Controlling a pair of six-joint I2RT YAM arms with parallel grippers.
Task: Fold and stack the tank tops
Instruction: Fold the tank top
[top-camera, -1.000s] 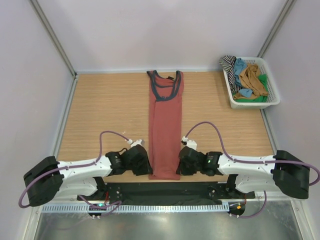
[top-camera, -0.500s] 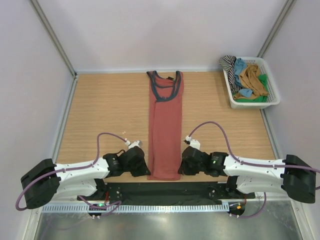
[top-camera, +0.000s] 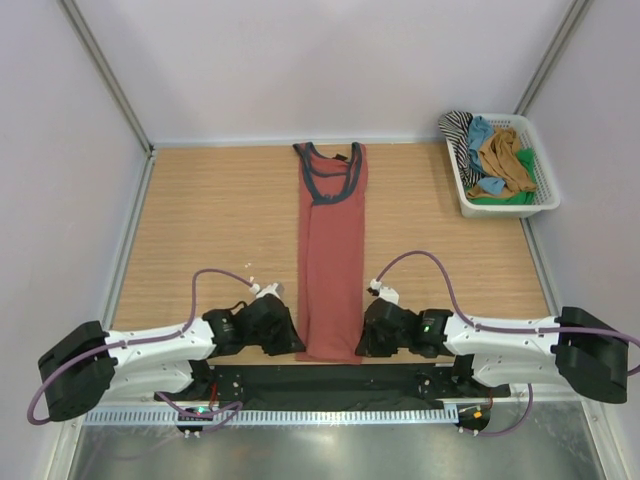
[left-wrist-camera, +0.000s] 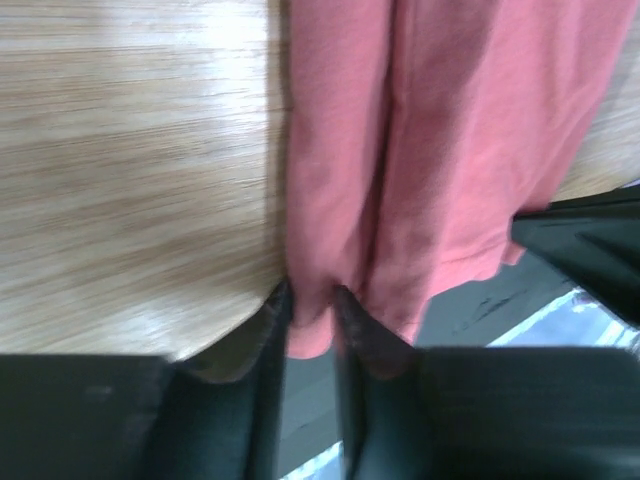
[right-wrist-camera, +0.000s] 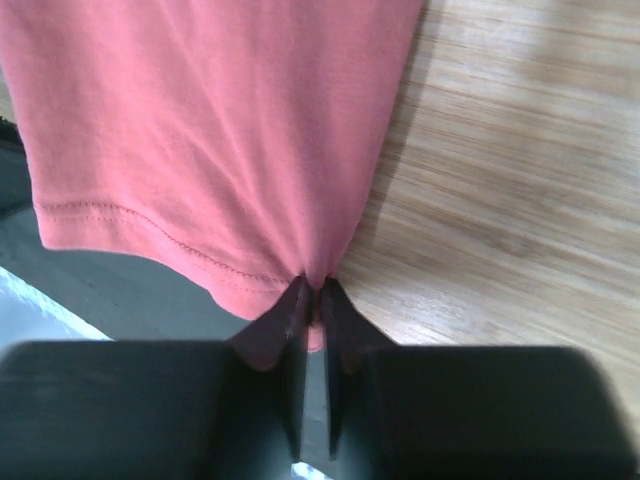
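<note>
The rust-red tank top (top-camera: 330, 250) lies in the middle of the table (top-camera: 200, 220), folded into 1 long narrow strip. Its neck end with the navy trim points to the top of the frame, and its hem lies at the bottom, at the near edge of the table.

At the lower left corner of the hem sits the left gripper (top-camera: 296, 344). In the left wrist view its 2 fingers (left-wrist-camera: 268, 325) stand a little apart, with a bunched fold of the red cloth pressed between them. At the lower right corner of the hem sits the right gripper (top-camera: 362, 340). In the right wrist view its 2 fingers (right-wrist-camera: 293, 305) are almost together and pinch the corner of the hem, and wrinkles in the cloth run toward the pinch.

In the upper right of the top view, well apart from the strip, a white basket (top-camera: 545, 205) holds the other tank tops (top-camera: 505, 160), striped, blue, ochre-brown and green, in a loose heap.
</note>
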